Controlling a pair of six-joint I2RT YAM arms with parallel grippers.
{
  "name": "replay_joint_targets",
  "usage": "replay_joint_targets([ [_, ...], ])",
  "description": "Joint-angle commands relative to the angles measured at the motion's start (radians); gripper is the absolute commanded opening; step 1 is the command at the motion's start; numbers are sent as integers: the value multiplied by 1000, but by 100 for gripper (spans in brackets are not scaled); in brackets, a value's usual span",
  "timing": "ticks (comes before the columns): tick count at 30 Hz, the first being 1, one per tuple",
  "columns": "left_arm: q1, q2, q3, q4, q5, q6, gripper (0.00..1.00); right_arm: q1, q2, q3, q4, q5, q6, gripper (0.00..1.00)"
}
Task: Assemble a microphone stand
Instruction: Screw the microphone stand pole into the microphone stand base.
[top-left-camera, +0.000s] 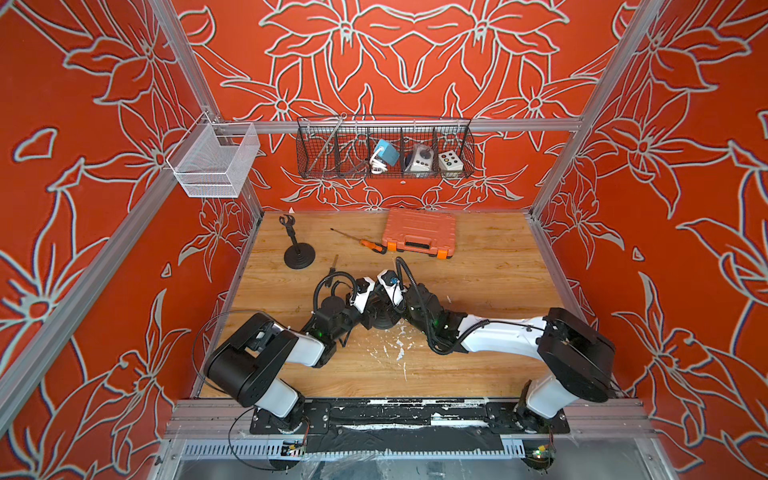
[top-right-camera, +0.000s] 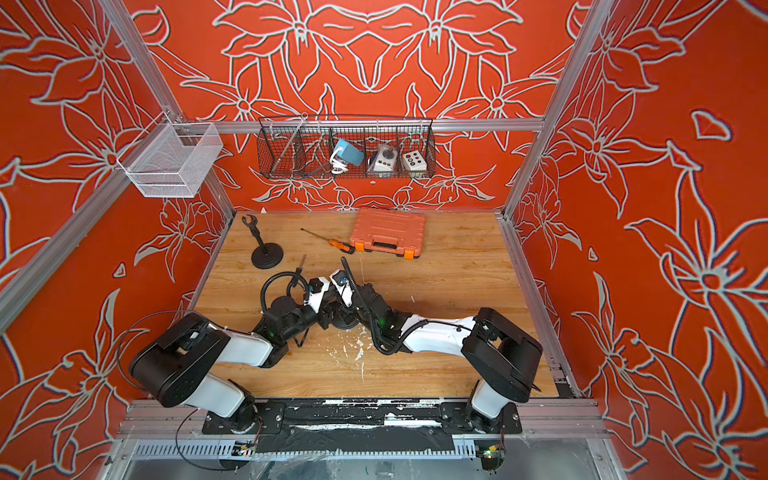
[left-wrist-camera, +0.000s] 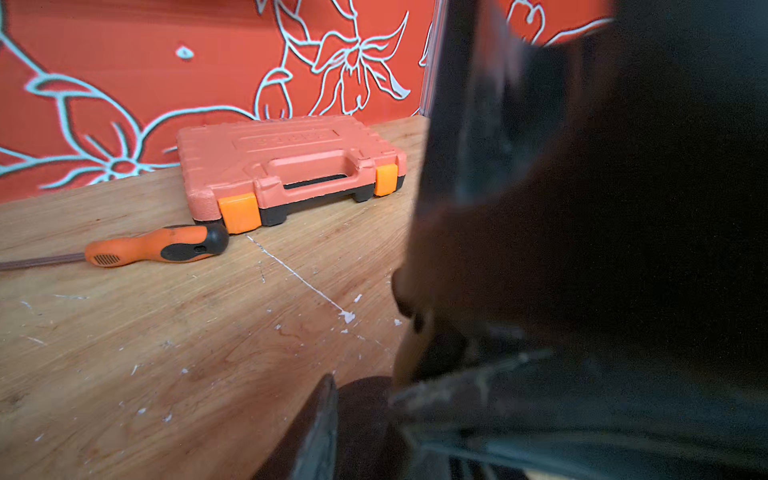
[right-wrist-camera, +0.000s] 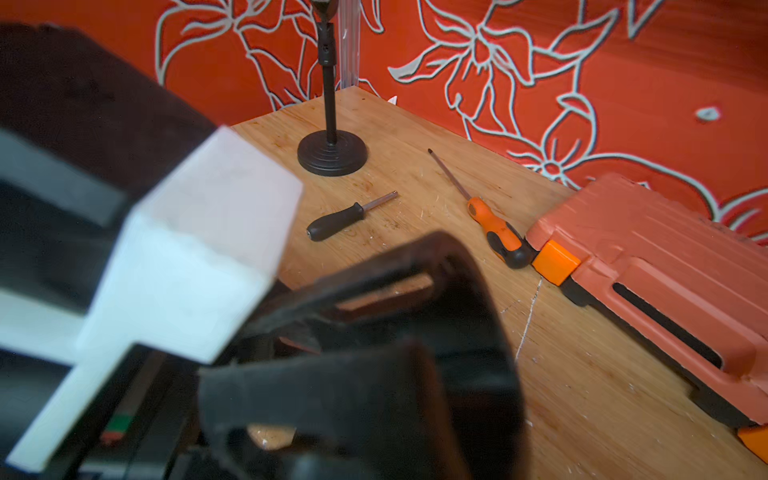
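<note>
Landmark: one orange tool case (top-left-camera: 419, 230), shut, lying flat at the back of the worktop (top-left-camera: 498, 274). Count of task items: one microphone stand (top-left-camera: 297, 249), upright, well left of the case near the back corner; it has a round black base, a thin pole and a clip on top, and nothing touches it. Loose tools: two. One orange-handled screwdriver (top-left-camera: 366, 243) lies just left of the case, its black butt end against the case's front latch corner and its shaft pointing away from the case. One black-handled driver (right-wrist-camera: 351, 217) lies further left and forward of the case, between the stand base and the arms. Arms: two, both reaching to the same spot in front of the case. The left gripper (top-left-camera: 368, 318) and right gripper (top-left-camera: 395, 313) meet there over one dark round part (top-left-camera: 384, 325). The wrists cover the jaws in both top views and both wrist views are blurred, but the left gripper is partly open, and so is the right gripper; I cannot tell whether either is moving or grasping the part. Above the case on the back rail hangs one black wire basket (top-left-camera: 467, 141) holding one blue box (top-left-camera: 386, 151) and two pale button boxes (top-left-camera: 450, 161). One white mesh basket (top-left-camera: 214, 166) hangs further left.
</note>
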Motion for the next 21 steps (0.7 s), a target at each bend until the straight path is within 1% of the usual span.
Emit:
replay_joint_targets([
  [1, -4, 52, 4, 97, -2, -11, 38, 19, 25, -18, -39, 16, 54, 0],
  [5, -4, 93, 4, 139, -20, -6, 35, 19, 25, -19, -46, -7, 86, 0],
  [11, -4, 101, 40, 99, -10, 6, 34, 19, 21, -22, -49, -49, 102, 0],
  [13, -4, 99, 50, 83, -5, 10, 32, 19, 23, -26, -43, -66, 101, 0],
  [17, -4, 93, 59, 55, -1, 6, 23, 16, 19, -22, -56, -104, 98, 0],
  [19, -5, 95, 56, 55, -1, -3, 16, 15, 14, -21, -70, -113, 100, 0],
  [21, -6, 99, 55, 56, 2, -9, 14, 13, 7, -25, -77, -124, 101, 0],
])
